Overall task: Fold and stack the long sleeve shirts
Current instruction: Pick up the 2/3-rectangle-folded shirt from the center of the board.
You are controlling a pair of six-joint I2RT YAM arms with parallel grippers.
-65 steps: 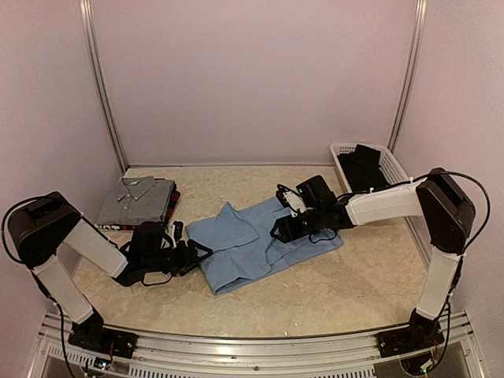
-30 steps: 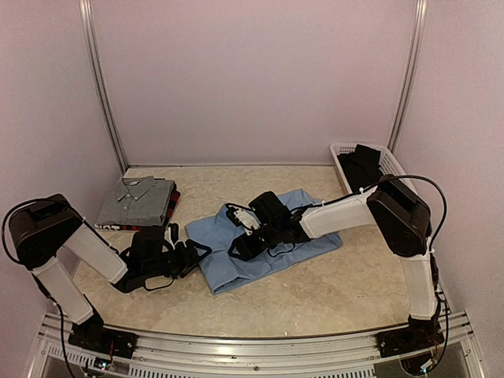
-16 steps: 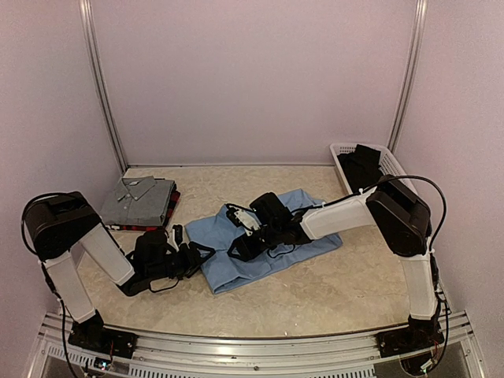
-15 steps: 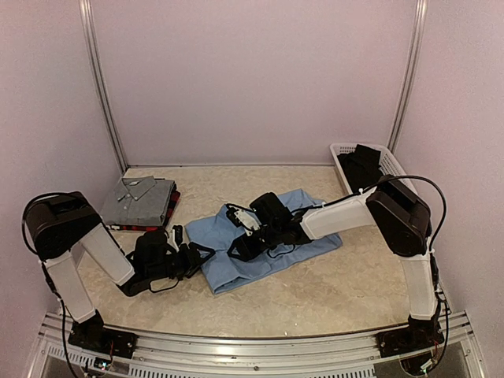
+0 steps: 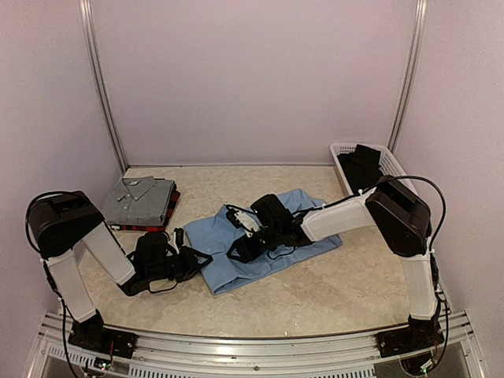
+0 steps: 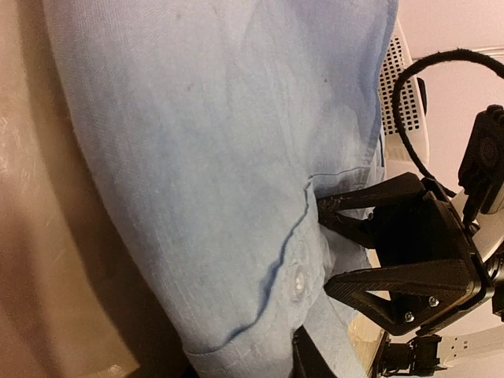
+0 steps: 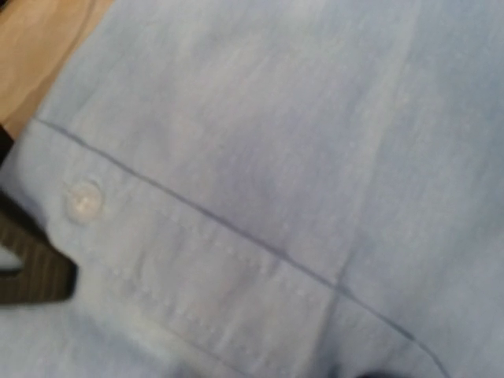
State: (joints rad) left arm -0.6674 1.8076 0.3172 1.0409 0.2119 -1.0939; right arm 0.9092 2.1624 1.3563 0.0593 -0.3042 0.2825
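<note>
The light blue shirt (image 5: 260, 240) lies partly folded mid-table and fills both wrist views (image 6: 205, 142) (image 7: 276, 157). My left gripper (image 5: 201, 260) sits low at the shirt's left edge. In the left wrist view a buttoned cuff (image 6: 298, 281) drapes over its jaws (image 6: 287, 358), which look shut on the cloth; only one dark finger of my left gripper shows clearly. My right gripper (image 5: 239, 246) rests on the shirt beside it, its black fingers (image 6: 394, 272) spread apart against the cuff. The grey shirt (image 5: 138, 201) lies folded at back left on the red-and-black plaid shirt (image 5: 175, 206).
A white mesh basket (image 5: 391, 163) with dark clothes stands at the back right against the wall. Walls enclose the table on three sides. Both arms lie low across the table's middle.
The right gripper carried part of the blue shirt leftward over its middle and stopped near the left gripper. The left arm shifted slightly toward the shirt's edge.
</note>
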